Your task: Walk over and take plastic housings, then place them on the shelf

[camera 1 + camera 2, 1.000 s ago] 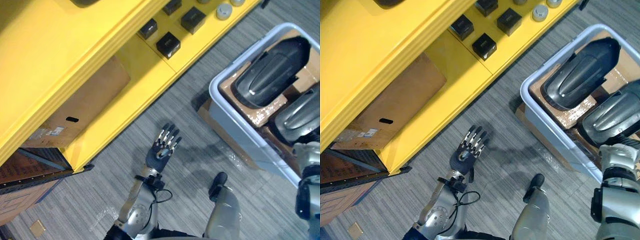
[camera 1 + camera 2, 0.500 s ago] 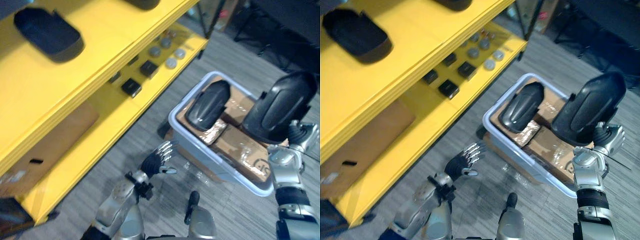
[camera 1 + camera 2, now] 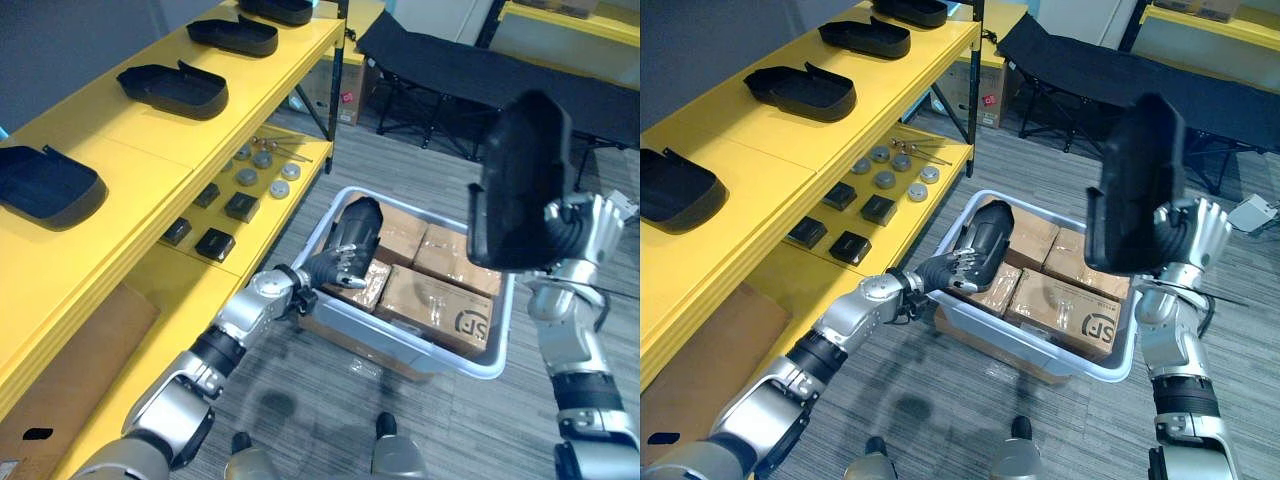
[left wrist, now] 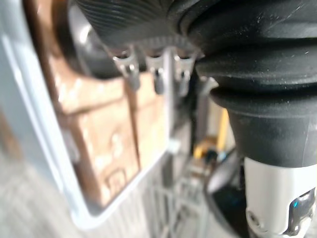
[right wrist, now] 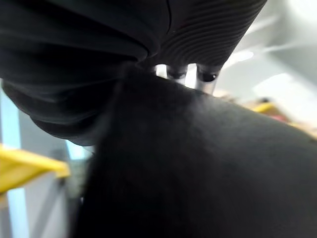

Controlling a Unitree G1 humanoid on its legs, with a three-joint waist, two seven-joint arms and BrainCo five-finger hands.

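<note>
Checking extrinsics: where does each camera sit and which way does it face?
Left eye view: head, facing down-forward at yellow shelf, grey bin; both arms show, left hand at binned housing.
Right eye view: same scene, shifted sideways; right hand grips held housing.
Left wrist view: along left hand's cover and fingers into the bin's boxes.
Right wrist view: along right hand's cover, pressed against held housing.

Matt plastic housing (image 3: 520, 180), cardboard boxes (image 3: 435, 295)

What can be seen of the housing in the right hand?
The housing is a long black shell of matte-looking plastic with rounded ends, held upright, slightly tilted, in the air near the bin. The right hand grips its lower part, curled round the edge; nothing else touches it.
</note>
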